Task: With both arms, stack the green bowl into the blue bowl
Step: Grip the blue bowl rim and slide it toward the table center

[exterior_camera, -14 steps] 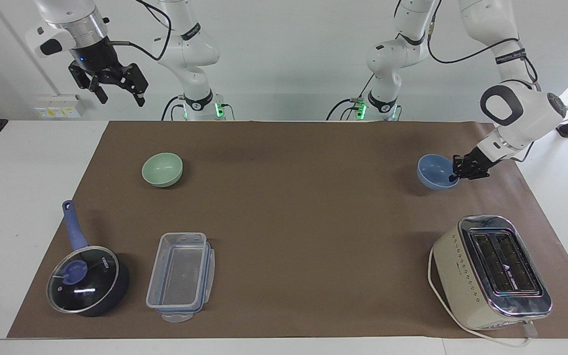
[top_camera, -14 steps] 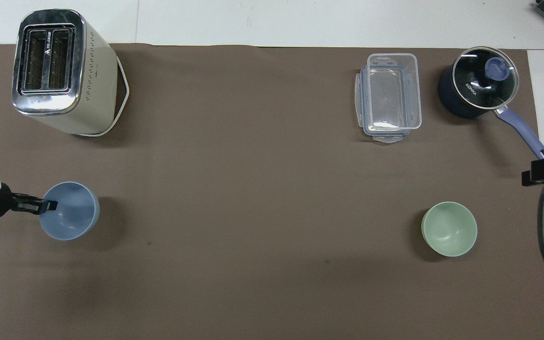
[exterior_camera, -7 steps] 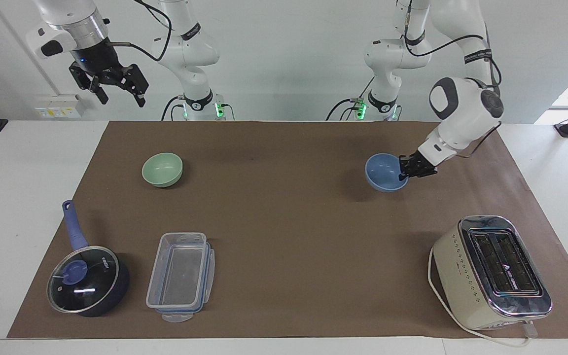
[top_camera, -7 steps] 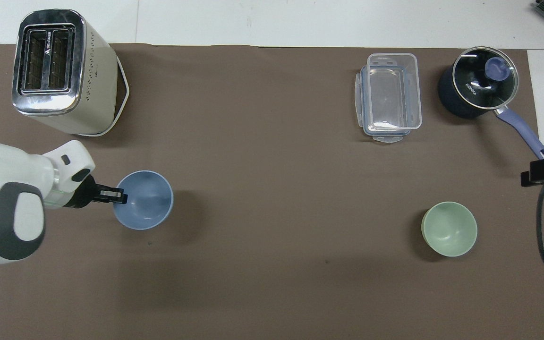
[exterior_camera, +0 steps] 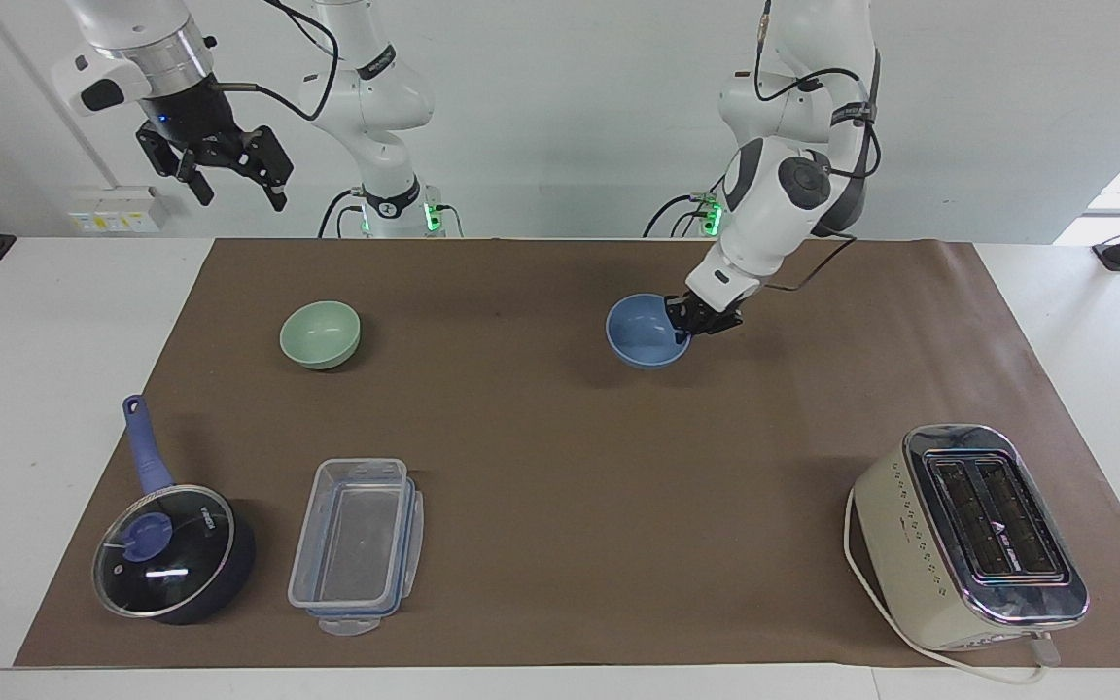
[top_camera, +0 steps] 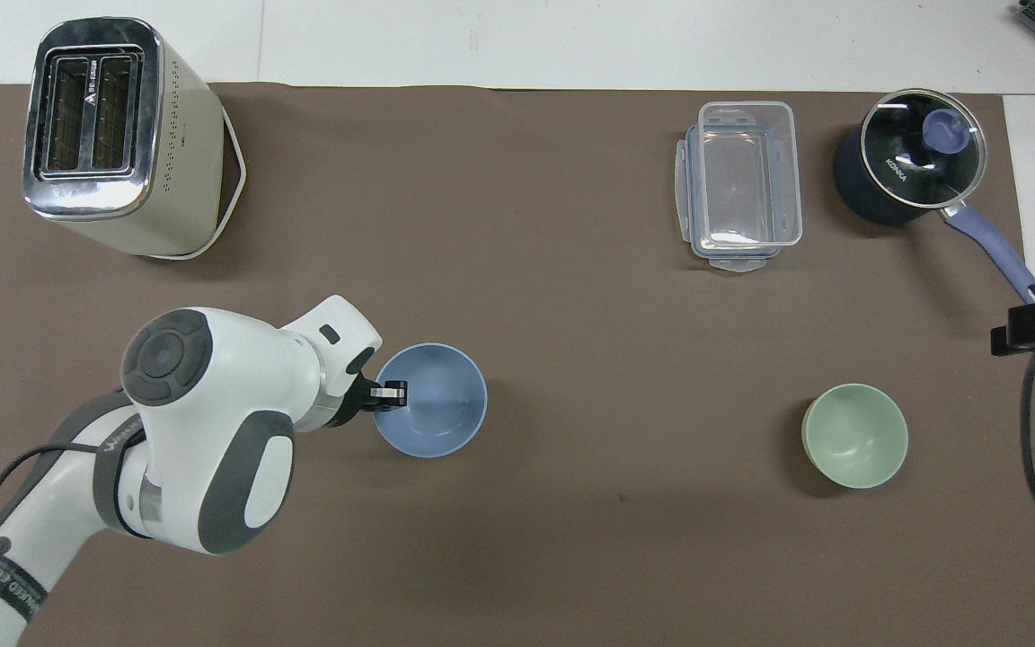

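Near the middle of the brown mat (exterior_camera: pixel 560 467), toward the robots' edge: blue bowl (exterior_camera: pixel 647 332), upright, rim clamped by the left gripper (exterior_camera: pixel 688 323), fingers closed on the wall at the side toward the left arm's end of the table, one fingertip (top_camera: pixel 389 393) showing inside the rim from overhead. Carried a long way since a second ago, when held close to the left arm's end of the mat, in line with the toaster (exterior_camera: pixel 968 538); half a second ago only partway along; now almost at the table's centre, much closer to the green bowl (exterior_camera: pixel 320 334) yet well apart from it. Shadow lying just under and beside the blue bowl; whether resting on the mat or lifted slightly, hard to tell. Green bowl unmoved, upright on the mat toward the right arm's end, about as near the robots as the blue bowl. Right gripper (exterior_camera: pixel 229 165) raised high over the table edge at its own end, jaws wide open and empty, waiting, same pose as before. Unchanged too, farther from the robots: clear plastic box (exterior_camera: pixel 356 546) and lidded dark saucepan (exterior_camera: pixel 171 549) toward the right arm's end, toaster toward the left arm's end.
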Controlling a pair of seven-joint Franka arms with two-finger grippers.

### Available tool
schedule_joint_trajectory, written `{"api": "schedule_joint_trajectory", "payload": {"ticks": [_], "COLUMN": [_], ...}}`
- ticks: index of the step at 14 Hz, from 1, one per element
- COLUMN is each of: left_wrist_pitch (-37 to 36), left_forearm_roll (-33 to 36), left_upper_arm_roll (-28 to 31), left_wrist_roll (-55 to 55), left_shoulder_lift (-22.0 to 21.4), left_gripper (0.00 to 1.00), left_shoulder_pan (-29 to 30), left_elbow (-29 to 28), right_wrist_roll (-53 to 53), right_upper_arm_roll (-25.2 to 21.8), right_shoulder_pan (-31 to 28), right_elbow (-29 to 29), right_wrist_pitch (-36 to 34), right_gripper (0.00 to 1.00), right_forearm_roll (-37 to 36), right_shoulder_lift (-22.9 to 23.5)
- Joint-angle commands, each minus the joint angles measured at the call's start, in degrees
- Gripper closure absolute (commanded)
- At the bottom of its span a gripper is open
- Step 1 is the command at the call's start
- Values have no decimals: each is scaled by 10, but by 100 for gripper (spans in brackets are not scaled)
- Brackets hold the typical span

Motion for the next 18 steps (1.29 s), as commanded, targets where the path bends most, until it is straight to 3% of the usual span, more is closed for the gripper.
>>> {"api": "schedule_joint_trajectory", "payload": {"ticks": [1, 10, 15, 16, 18], "left_wrist_pitch": [51, 129, 129, 125, 119], "left_forearm_roll": [-5, -5, -5, -5, -5], "left_upper_arm_roll": [10, 9, 9, 9, 9], "left_wrist_roll": [-64, -41, -44, -51, -57], "left_shoulder_lift": [17, 71, 81, 80, 79], "left_gripper": [100, 100, 100, 90, 46], "left_shoulder_pan": [-48, -88, -90, -90, -89], "left_elbow": [-9, -9, -12, -12, -11], "right_wrist_roll": [-4, -3, -9, -10, -26], "right_upper_arm_roll": [1, 1, 1, 2, 1], "right_shoulder_pan": [-5, -5, -14, -22, -32], "right_elbow": [-12, -13, -31, -50, -86], "right_wrist_pitch": [-5, -5, 3, 22, 40], "right_gripper": [0, 0, 0, 0, 0], "right_forearm_roll": [0, 0, -5, -5, -6], "right_shoulder_lift": [-11, -12, -21, -32, -45]}}
